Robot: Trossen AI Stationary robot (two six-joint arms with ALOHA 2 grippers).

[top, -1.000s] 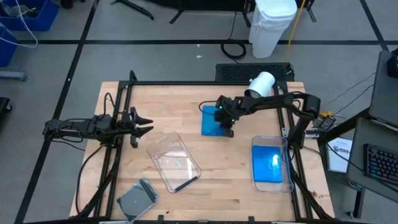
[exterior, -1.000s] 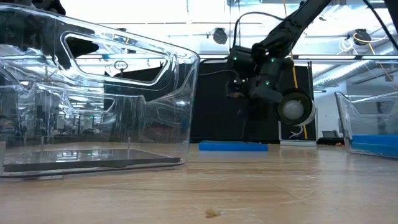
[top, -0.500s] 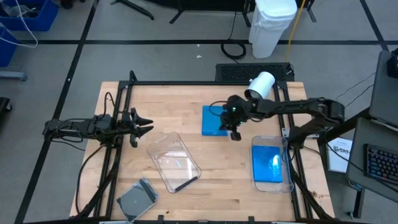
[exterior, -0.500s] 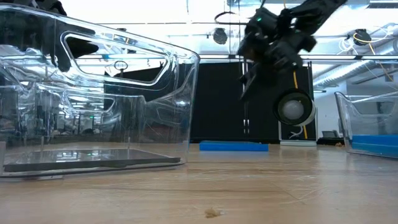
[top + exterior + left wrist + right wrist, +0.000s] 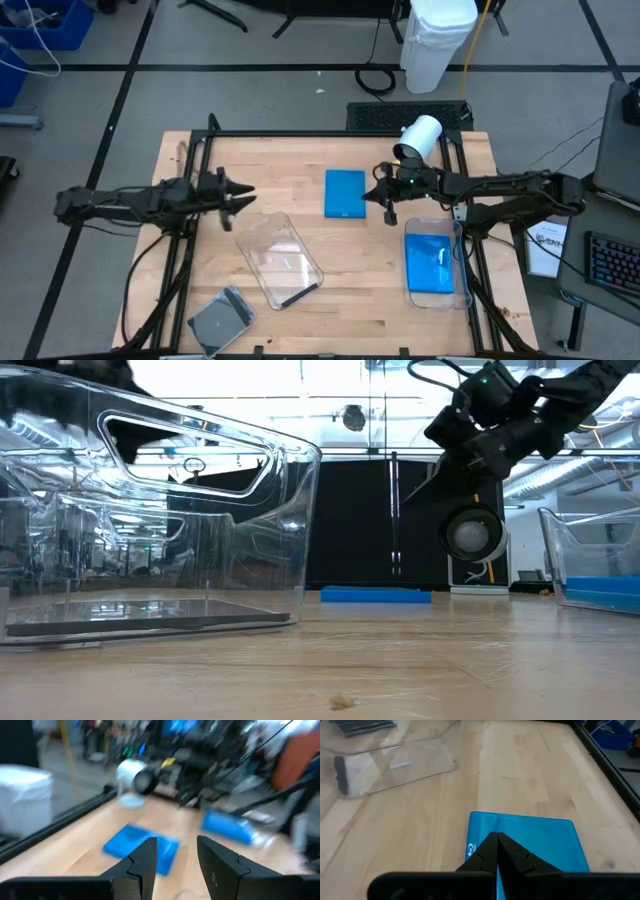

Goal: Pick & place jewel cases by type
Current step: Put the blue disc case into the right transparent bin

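The right gripper (image 5: pixel 385 199), fingers pinched together and empty, hangs raised just right of the blue jewel case (image 5: pixel 345 193) lying flat mid-table. The left gripper (image 5: pixel 238 194), fingers parted around nothing, reaches over the table's left side beside the clear tub (image 5: pixel 281 259).

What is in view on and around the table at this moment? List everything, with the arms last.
Blue jewel case: one, bright blue, flat on the table's far middle, nothing touching it.
Blue jewel case in tub: at least one, bright blue, inside the right tub.
Right tub: one, clear, near the table's right edge.
Middle tub: one, clear, table centre, a dark strip in its near corner.
Grey jewel case: one, grey, near left corner.
White cylinder: one, white, far right of the table.
White bin: one, on the floor beyond.
Left gripper: open, over the left side.
Right gripper: shut, empty, above the loose case's right edge.
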